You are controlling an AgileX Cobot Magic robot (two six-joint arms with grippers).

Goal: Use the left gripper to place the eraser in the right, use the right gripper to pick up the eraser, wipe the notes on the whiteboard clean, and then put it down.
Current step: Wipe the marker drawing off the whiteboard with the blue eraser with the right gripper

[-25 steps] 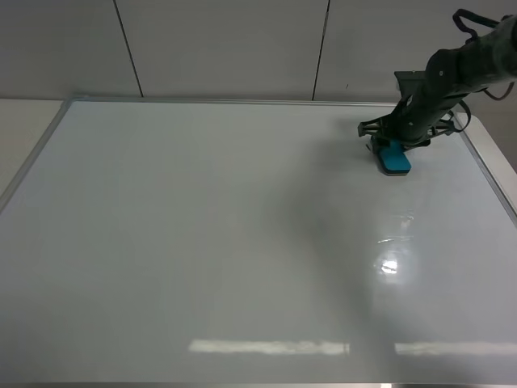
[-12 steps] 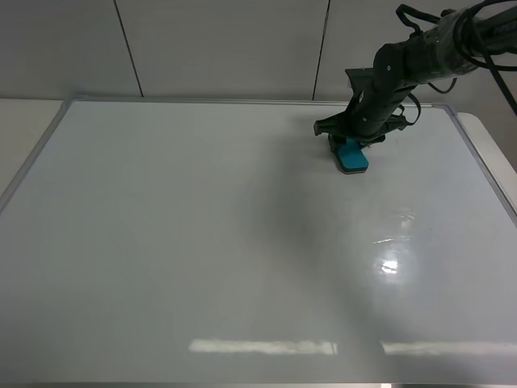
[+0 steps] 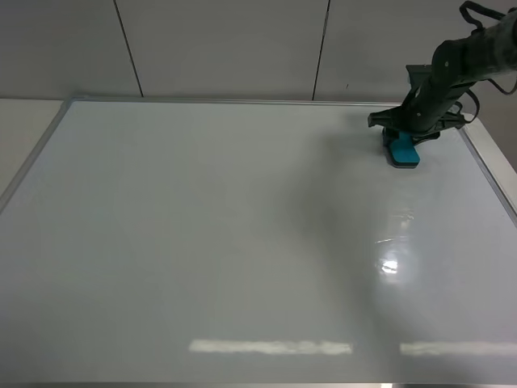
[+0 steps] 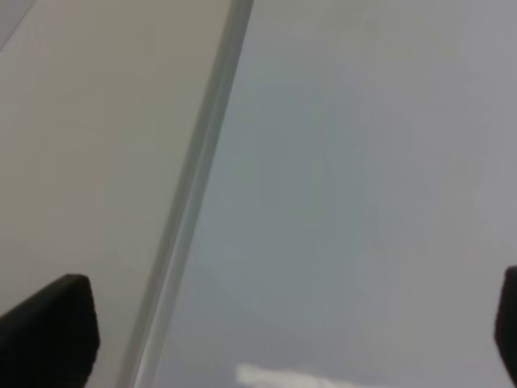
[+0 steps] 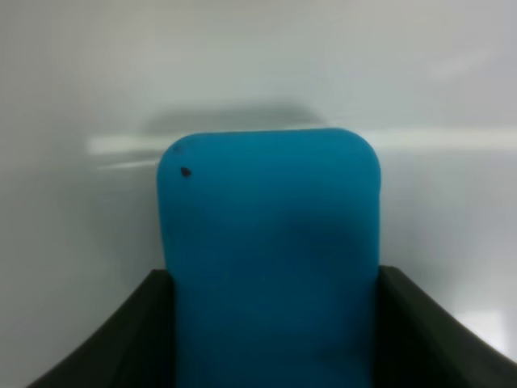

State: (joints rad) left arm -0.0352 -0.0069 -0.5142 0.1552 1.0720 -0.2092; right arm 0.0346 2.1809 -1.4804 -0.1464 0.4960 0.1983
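Note:
The teal eraser point(image 3: 401, 151) lies flat on the whiteboard point(image 3: 226, 242) near its far right corner. My right gripper point(image 3: 408, 129) is shut on the eraser and presses it to the board. In the right wrist view the eraser point(image 5: 271, 259) fills the middle, with a dark finger point(image 5: 121, 347) on each side. No notes show on the board. My left gripper does not show in the high view. In the left wrist view its fingertips point(image 4: 48, 331) stand far apart at the edges, open and empty, above the whiteboard frame point(image 4: 194, 194).
The board's silver frame point(image 3: 489, 174) runs close to the eraser on the right. A pale tabletop point(image 3: 28, 121) shows beyond the frame on the left. A grey panelled wall point(image 3: 218, 48) stands behind the board.
My right gripper slid the eraser left along the far part of the board, then back right. It now sits near the right frame, slightly further back than at first.

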